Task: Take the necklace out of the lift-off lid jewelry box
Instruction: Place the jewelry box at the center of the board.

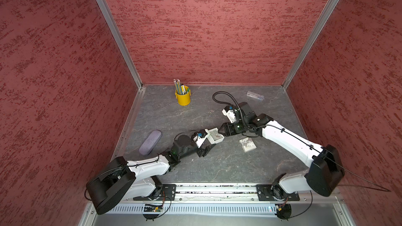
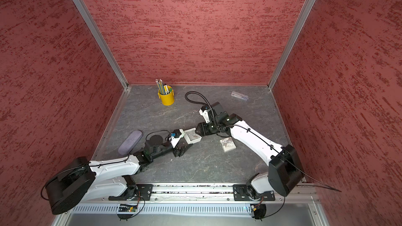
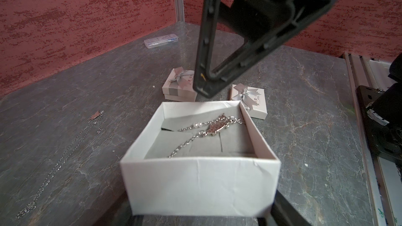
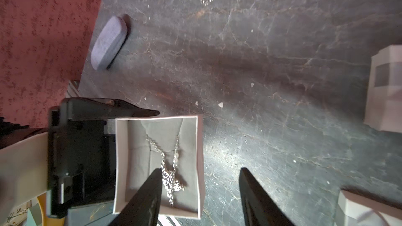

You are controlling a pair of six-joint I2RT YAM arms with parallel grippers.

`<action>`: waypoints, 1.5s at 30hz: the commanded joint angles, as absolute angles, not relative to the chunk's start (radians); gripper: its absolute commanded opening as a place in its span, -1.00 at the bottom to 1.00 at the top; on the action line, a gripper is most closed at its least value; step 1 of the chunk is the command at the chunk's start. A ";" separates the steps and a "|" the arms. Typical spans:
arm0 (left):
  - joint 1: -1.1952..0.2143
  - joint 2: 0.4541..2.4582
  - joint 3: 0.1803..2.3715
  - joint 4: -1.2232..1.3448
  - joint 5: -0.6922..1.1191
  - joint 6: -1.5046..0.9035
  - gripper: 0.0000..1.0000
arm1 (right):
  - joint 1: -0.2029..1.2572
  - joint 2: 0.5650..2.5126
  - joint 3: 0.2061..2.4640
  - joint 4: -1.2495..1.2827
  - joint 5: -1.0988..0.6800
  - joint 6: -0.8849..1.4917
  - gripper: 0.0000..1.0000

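Near the worktop [image 1: 217,166] centre, the left end effector [image 1: 210,140] grasps the open box [image 3: 200,183] from its 8 o'clock side. The necklace [image 3: 214,127] lies inside on the grey pad [image 3: 235,144]. The right end effector [image 4: 200,170], at the box's 3 o'clock, is released, with one finger [image 4: 148,196] at the pendant and the other outside the wall.

A yellow cup [image 1: 183,98] is standing near the back of the grey counter [image 1: 217,166], holding pencils [image 1: 178,85]. A soft purple glasses case [image 1: 150,142] is lying by the left wall. A clear plastic case [image 1: 255,95] is lying in the far right corner. A thin chain [image 1: 203,115] is lying flat on the counter. A small shut gift box [image 3: 179,85] is wearing a grey bow.
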State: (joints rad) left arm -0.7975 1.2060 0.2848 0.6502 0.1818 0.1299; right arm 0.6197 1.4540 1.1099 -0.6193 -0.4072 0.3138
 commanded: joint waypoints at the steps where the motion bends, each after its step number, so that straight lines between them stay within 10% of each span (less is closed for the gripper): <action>1: -0.802 1.195 0.307 0.650 0.193 0.138 0.22 | 0.637 1.482 1.125 -0.611 -0.406 0.299 0.11; 17: -0.808 1.177 0.297 0.639 0.184 0.127 0.30 | 0.640 1.511 1.107 -0.575 -0.401 0.338 -1.00; 27: -0.822 1.107 0.242 0.592 0.169 0.013 0.84 | 0.683 1.482 0.970 -0.456 -0.217 0.464 -1.00; 39: -0.824 1.054 0.214 0.381 0.050 -0.375 0.83 | 0.739 1.500 0.769 -0.326 -0.067 0.485 -1.00; 45: -0.819 1.122 0.267 0.302 0.044 -0.559 0.69 | 0.755 1.489 0.788 -0.375 -0.047 0.491 -0.41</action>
State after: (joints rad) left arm -0.8207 1.1000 0.2272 0.3641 0.0654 -0.4267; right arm 0.7460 1.5055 0.7753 -0.3775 -0.0921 0.4736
